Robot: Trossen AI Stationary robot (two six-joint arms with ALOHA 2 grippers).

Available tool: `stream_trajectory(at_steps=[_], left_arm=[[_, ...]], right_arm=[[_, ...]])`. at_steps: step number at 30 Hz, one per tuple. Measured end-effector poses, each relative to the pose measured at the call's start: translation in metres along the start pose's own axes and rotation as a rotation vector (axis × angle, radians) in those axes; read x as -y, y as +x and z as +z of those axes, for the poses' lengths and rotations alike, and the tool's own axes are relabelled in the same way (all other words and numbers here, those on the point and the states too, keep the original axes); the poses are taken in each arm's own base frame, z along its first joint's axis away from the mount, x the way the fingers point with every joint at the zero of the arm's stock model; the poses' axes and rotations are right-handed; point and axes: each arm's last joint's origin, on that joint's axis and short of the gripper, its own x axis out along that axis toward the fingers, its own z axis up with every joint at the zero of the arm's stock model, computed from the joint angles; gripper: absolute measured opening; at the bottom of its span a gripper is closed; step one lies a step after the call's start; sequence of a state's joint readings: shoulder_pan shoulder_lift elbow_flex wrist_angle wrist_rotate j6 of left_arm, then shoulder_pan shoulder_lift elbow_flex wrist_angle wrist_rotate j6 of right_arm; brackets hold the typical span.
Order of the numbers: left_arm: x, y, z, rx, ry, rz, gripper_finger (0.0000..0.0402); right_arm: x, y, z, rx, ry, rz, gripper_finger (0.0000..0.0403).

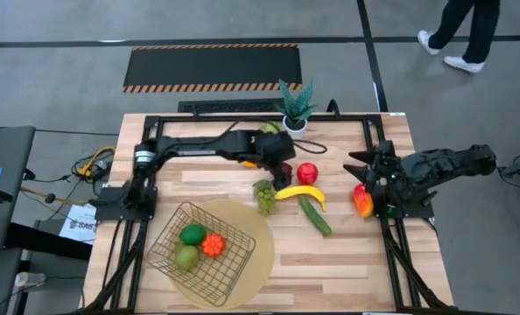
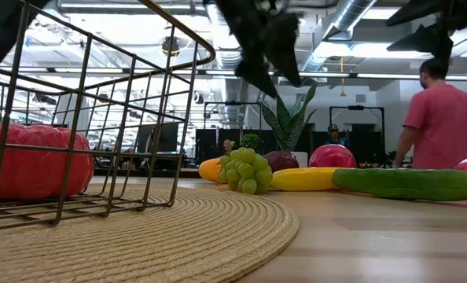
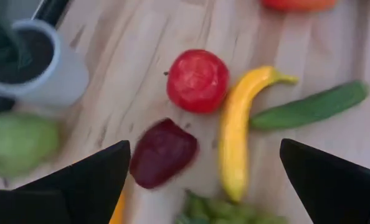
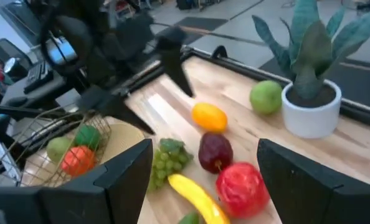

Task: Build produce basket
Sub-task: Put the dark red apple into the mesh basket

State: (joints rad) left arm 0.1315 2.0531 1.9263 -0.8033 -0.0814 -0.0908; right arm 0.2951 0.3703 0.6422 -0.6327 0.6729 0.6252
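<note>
Left arm: my left arm [image 1: 199, 147] reaches from its base at the table's left side across the far part of the table, stretched nearly flat toward the middle.
Left gripper: my left gripper [image 1: 282, 172] hangs above the tabletop near the centre, pointing down, fingers [image 3: 79, 186] spread wide, nothing between them.
Right arm: my right arm [image 1: 444, 166] sits folded at the table's right edge, elbow out past the side.
Right gripper: my right gripper [image 1: 362, 175] faces inward toward the middle, fingers [image 4: 297, 183] parted wide, holding nothing.
</note>
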Motion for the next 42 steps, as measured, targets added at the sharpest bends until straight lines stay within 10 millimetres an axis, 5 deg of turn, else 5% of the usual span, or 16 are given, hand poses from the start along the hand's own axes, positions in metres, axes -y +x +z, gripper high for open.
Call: stream_trajectory(at_steps=[8,16,32,42], left_arm=[[-0.025,0.053,-0.015,-0.119,0.279,-0.053,0.0398],[-0.046,0.085,-0.027,-0.189,0.278,-0.111,0.0398],[-0.047,0.114,-0.039,-0.224,0.339,-0.143,0.0397],[-0.048,0.115,-0.041,-0.242,0.308,-0.117,0.0318]], right_arm=[[0.0,-0.001,0.0,-0.013,0.022,0.016,0.0311],[0.0,-0.001,-0.001,-0.014,0.023,0.015,0.0311],[0.001,-0.001,-0.002,-0.023,0.03,0.008,0.0311],[0.001,-0.001,-0.002,-0.026,0.023,0.006,0.0311]])
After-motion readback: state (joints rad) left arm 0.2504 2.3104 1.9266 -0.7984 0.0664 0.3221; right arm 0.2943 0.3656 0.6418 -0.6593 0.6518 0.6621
